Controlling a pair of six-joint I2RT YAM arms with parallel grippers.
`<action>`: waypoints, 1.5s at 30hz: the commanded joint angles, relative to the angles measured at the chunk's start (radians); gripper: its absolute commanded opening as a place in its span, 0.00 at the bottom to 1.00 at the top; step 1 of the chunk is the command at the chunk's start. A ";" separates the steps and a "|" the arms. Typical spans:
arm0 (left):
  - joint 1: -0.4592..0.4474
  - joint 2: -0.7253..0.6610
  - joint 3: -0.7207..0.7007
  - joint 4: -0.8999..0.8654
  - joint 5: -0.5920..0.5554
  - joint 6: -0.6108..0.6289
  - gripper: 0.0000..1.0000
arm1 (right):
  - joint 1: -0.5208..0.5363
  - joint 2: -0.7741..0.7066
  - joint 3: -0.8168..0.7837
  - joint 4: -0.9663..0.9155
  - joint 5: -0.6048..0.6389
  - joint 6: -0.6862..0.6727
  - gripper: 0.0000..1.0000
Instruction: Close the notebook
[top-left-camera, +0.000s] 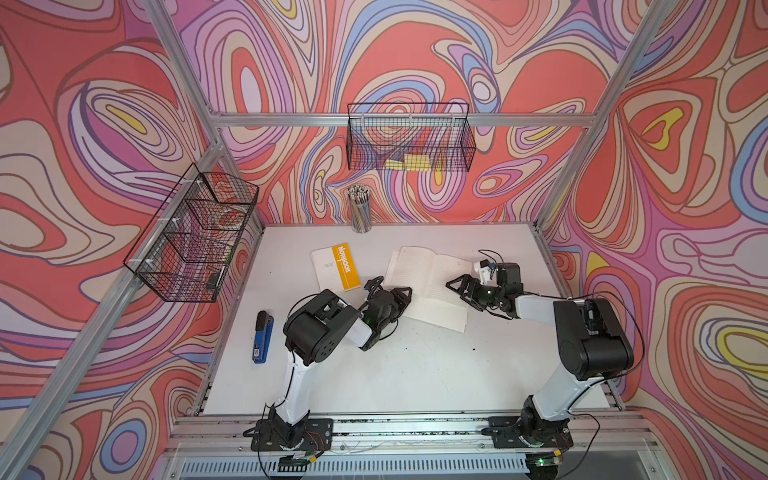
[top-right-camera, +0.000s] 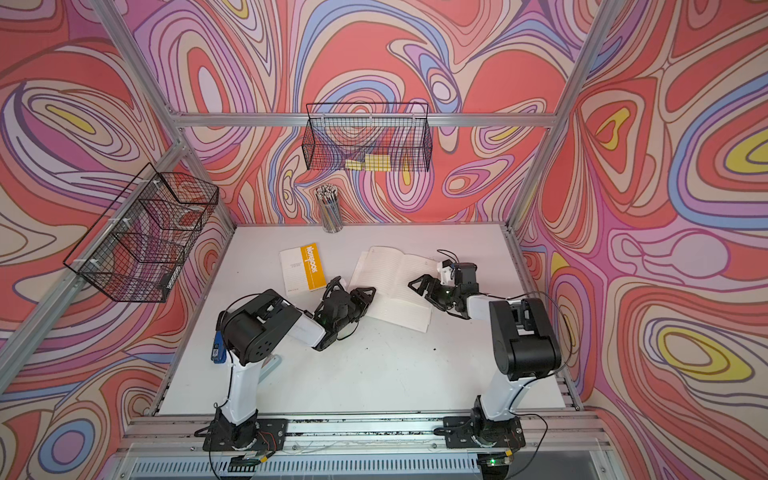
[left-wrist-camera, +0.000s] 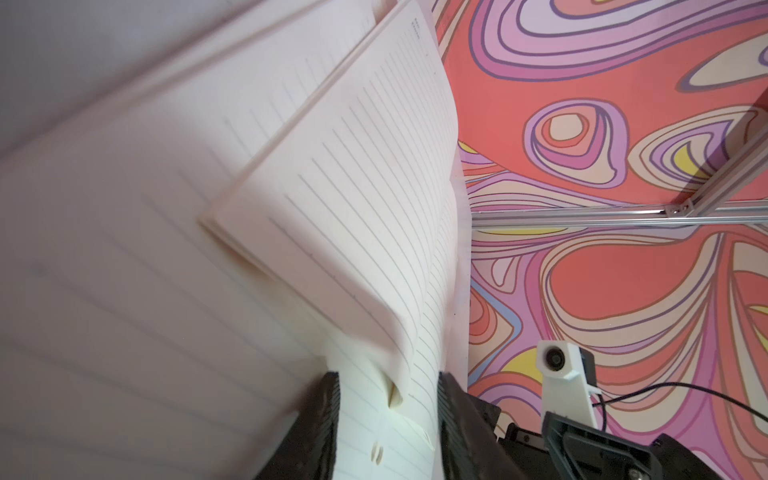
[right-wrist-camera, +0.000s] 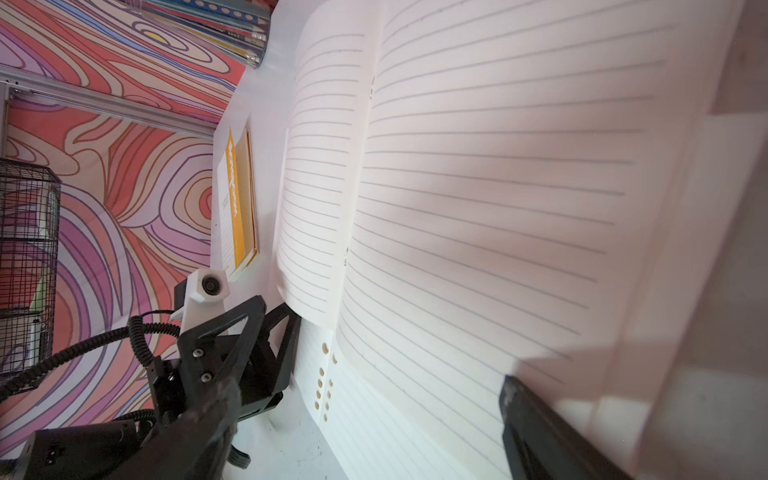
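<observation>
Cream lined paper: the open notebook (top-left-camera: 428, 282) lies flat on the white bench (top-left-camera: 415, 374), nearer the robot than the pencil cup (top-left-camera: 360, 210) and a bit to its right. At the left page's corner farthest from the cup sits the left tool (top-left-camera: 404, 293). Wrist view shows its fingers (left-wrist-camera: 326, 419) apart w/ a few lifted, curling leaves standing loose btwn them, not pinched. Over the right page hangs the right tool (top-left-camera: 456, 286), jaws spread wide, holding nothing; can't tell if it touches paper.

Handling, as a judgement: light, thin, floppy leaves, prob. a soft cover. Single sheets would bend and slip rather than carry the rest over. The better hold looks like the outer edge of the whole left half, cover incl., swung over the spine while the other tool pins the right page.

Containers: the pencil cup is clear, upright, packed w/ coloured pencils. On the wall above the cup a wire basket (top-left-camera: 409, 141) holds yellow sticky pads. Left of the cup a second wire basket (top-left-camera: 195, 237) has compartments; contents too small to tell.
</observation>
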 joint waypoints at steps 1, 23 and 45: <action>-0.010 0.029 0.006 0.076 -0.037 -0.042 0.41 | -0.005 0.019 -0.012 0.033 -0.013 0.004 0.98; -0.018 0.056 0.063 0.062 -0.083 -0.044 0.37 | -0.005 0.023 -0.039 0.062 -0.029 0.023 0.98; -0.019 0.047 0.042 0.113 -0.093 0.013 0.00 | -0.005 0.008 -0.056 0.064 -0.033 0.021 0.98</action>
